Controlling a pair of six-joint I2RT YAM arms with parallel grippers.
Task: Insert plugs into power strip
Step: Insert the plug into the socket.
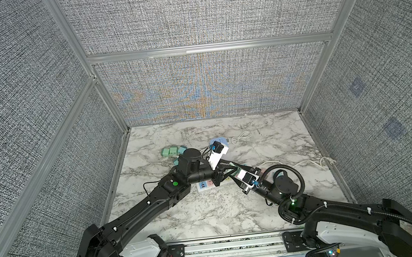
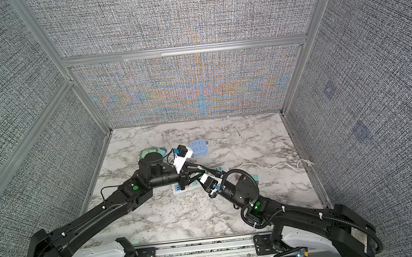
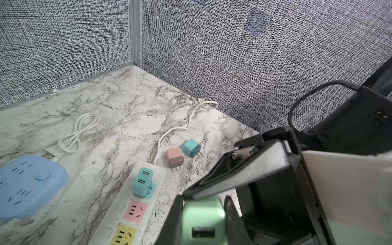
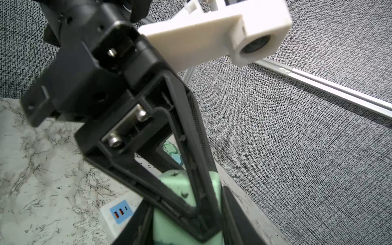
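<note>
Closest to the left wrist camera, a mint plug (image 3: 203,218) is sitting clamped between the fingers of the left gripper (image 3: 203,203), its USB face turned toward the lens. The right gripper (image 4: 186,197) is gripping the same plug from the other side, so both sets of jaws are pressing on it at once, just above the white strip (image 3: 148,169). I judge this to be a handover or regrasp to set the plug's angle. Its prongs are hidden, so whether they are lining up with a socket cannot be told.

One seated plug (image 3: 142,182), a teal one, is standing in the strip. The pink socket (image 3: 135,209) and the yellow socket (image 3: 124,233) next to it are lying open.

A pink plug (image 3: 175,158) and a loose teal plug (image 3: 192,148) are lying on the table (image 3: 106,118) just beside the strip's cable end. In a top view, a pile (image 1: 172,151) of mint and teal plugs is waiting near the left arm, partly hidden behind it. A blue strip (image 2: 198,148) is lying empty farther back.

The job is looking early: one plug in, one in hand, most still waiting.
</note>
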